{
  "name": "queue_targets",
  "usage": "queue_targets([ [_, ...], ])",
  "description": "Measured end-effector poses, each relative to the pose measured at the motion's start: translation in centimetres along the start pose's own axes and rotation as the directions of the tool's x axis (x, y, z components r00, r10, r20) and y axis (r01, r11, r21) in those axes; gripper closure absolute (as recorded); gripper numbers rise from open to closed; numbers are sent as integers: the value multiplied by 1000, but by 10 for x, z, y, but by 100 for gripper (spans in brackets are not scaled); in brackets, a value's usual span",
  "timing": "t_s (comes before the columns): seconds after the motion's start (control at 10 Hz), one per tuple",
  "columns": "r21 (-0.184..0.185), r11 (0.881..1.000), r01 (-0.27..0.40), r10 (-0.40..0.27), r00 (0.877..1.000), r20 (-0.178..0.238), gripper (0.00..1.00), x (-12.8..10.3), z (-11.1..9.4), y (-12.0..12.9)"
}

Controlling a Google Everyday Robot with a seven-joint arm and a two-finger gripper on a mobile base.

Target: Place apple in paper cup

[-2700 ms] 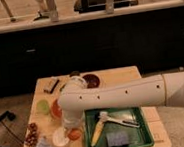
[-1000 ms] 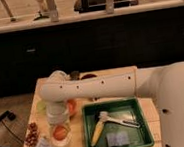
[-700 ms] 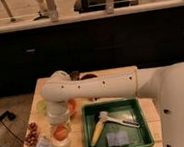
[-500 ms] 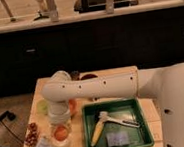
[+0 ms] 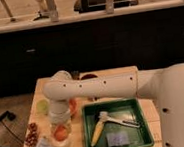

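I have swung my arm left across the table and brought my gripper (image 5: 60, 123) over the front-left corner, where it has hovered for the last second. That puts me at the release, I judge. The apple (image 5: 60, 133) sits directly beneath my gripper, apparently in the cup, beside the berries (image 5: 31, 135). The cup (image 5: 67, 141) is mostly hidden below it.

Behind the wooden table (image 5: 120, 73) we see dark cabinets (image 5: 106, 41) spanning the frame's middle. A pale countertop (image 5: 78, 16) runs along the top, dimly lit. The gripper (image 5: 60, 126) hangs lower left.
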Motion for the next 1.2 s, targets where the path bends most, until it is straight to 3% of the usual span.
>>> queue_targets([
  [0.2, 7, 1000, -1, 1, 1000, 6, 35, 0, 1, 0],
  [0.4, 13, 1000, -2, 2, 1000, 6, 21, 0, 2, 1],
  [1.2, 14, 1000, 9, -9, 1000, 1, 20, -1, 1, 2],
])
